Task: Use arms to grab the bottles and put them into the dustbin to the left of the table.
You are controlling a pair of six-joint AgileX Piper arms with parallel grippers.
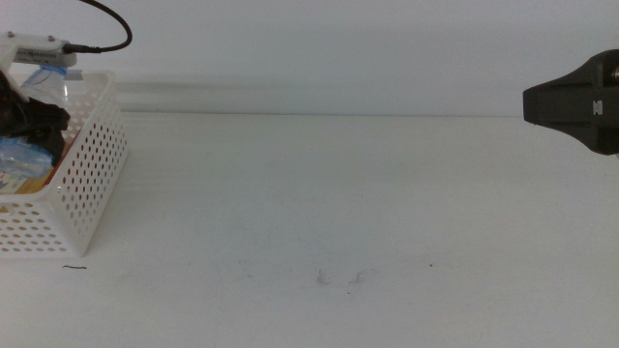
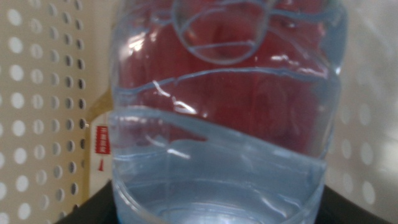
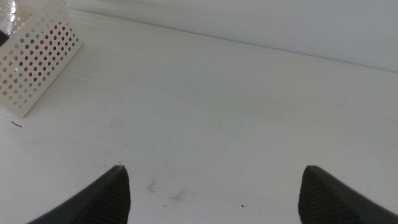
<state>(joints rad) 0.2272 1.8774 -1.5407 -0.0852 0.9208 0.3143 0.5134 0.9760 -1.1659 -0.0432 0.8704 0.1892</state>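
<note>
Dustbin (image 1: 92, 184) sits at the left edge of the desk (image 1: 338, 193); white plastic, rectangular, walls perforated in even rows; desk surface plain white, matte, a few faint scuffs near the front. My left claw (image 1: 24, 111) is over the basket, closed on the water bottle (image 2: 224, 112); bottle hangs inside the perforated walls, clear thin ribbed plastic with a blue tint, something red showing through it, probably the can already dropped; I cannot make out more of the contents. Step in hand, as I judge it: the last drop; no bottle remains on the open desk. Next move calls only for opening the jaws and lifting clear. My right claw (image 3: 214, 196) waits at the right side above bare desk, jaws spread wide, holding nothing.
</note>
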